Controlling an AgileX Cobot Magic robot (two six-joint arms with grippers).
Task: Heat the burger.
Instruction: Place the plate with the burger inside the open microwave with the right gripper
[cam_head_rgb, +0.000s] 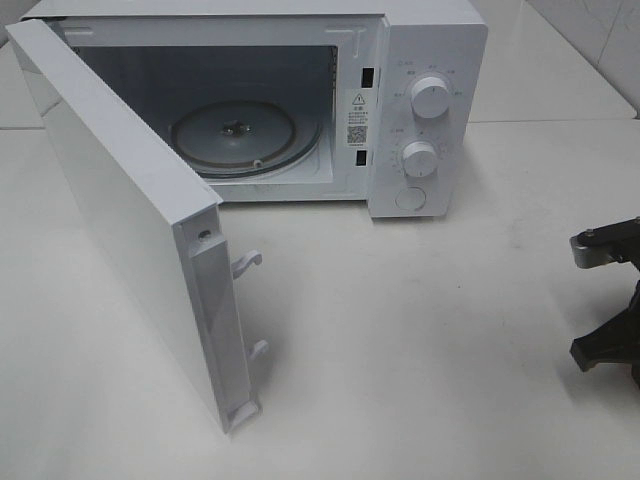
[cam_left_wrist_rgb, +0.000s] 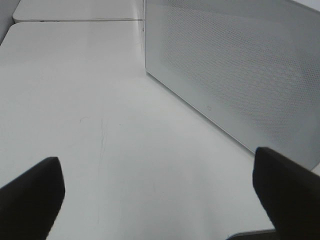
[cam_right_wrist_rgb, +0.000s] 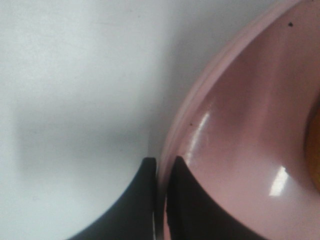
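Observation:
In the right wrist view my right gripper (cam_right_wrist_rgb: 161, 162) is shut on the rim of a flat pink plate (cam_right_wrist_rgb: 240, 125). A golden-orange sliver at that view's edge may be the burger (cam_right_wrist_rgb: 316, 145); the rest of it is out of view. In the high view only part of the right arm (cam_head_rgb: 608, 345) shows at the right edge, and plate and burger are out of frame. The white microwave (cam_head_rgb: 425, 60) stands open with a bare glass turntable (cam_head_rgb: 235, 130). My left gripper (cam_left_wrist_rgb: 160, 195) is open and empty, near the outside of the door (cam_left_wrist_rgb: 240, 65).
The microwave door (cam_head_rgb: 120, 210) swings far out to the front left, with latch hooks (cam_head_rgb: 247, 263) on its edge. Two knobs (cam_head_rgb: 430, 98) sit on the right panel. The white tabletop (cam_head_rgb: 400, 340) stretches between the microwave and the right arm.

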